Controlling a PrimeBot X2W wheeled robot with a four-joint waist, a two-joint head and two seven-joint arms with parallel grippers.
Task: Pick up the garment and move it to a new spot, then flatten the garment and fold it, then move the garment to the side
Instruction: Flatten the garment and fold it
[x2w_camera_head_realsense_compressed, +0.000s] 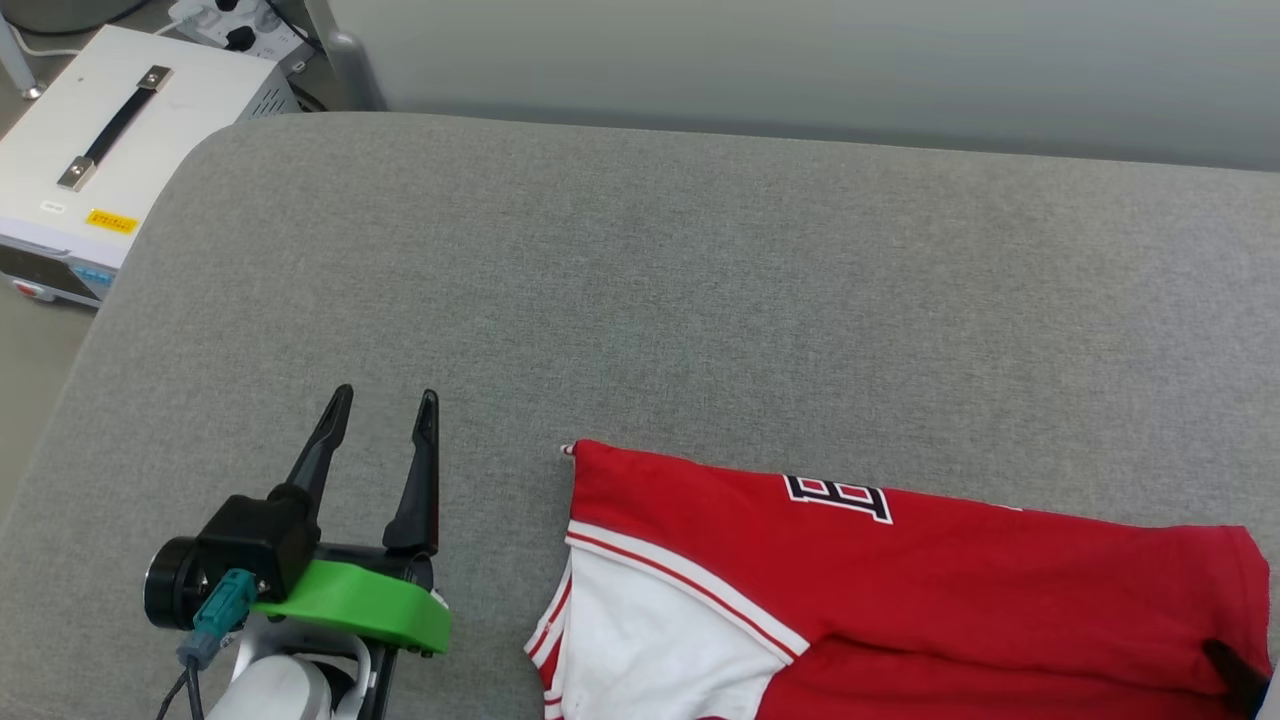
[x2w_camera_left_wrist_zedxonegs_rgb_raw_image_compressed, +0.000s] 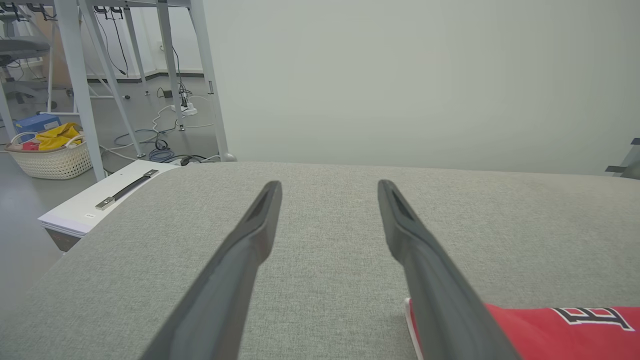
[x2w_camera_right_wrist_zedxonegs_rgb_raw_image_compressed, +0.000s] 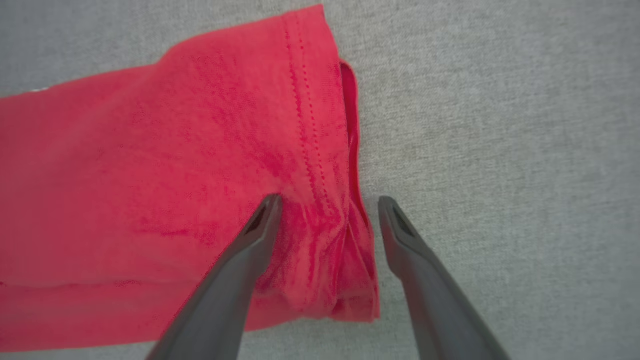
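Observation:
The garment (x2w_camera_head_realsense_compressed: 950, 560) lies folded on the grey table (x2w_camera_head_realsense_compressed: 650, 280) at the lower right of the head view, red with a white sleeve and part of a black letter showing. My left gripper (x2w_camera_head_realsense_compressed: 388, 395) hovers open over bare table to its left, holding nothing. In the left wrist view the left gripper (x2w_camera_left_wrist_zedxonegs_rgb_raw_image_compressed: 328, 185) points at the wall, with the garment (x2w_camera_left_wrist_zedxonegs_rgb_raw_image_compressed: 550, 330) at the lower right. My right gripper (x2w_camera_right_wrist_zedxonegs_rgb_raw_image_compressed: 328, 200) is open, its fingers straddling the wrinkled hem corner of the garment (x2w_camera_right_wrist_zedxonegs_rgb_raw_image_compressed: 175, 175). A dark fingertip (x2w_camera_head_realsense_compressed: 1232, 672) of it shows at the garment's right end.
A white box (x2w_camera_head_realsense_compressed: 100, 150) with a black handle stands beyond the table's rounded left corner, with a power strip (x2w_camera_head_realsense_compressed: 235, 25) behind it. On the floor farther left are a laundry basket (x2w_camera_left_wrist_zedxonegs_rgb_raw_image_compressed: 50, 155) and metal frame legs (x2w_camera_left_wrist_zedxonegs_rgb_raw_image_compressed: 80, 85). A pale wall runs behind the table.

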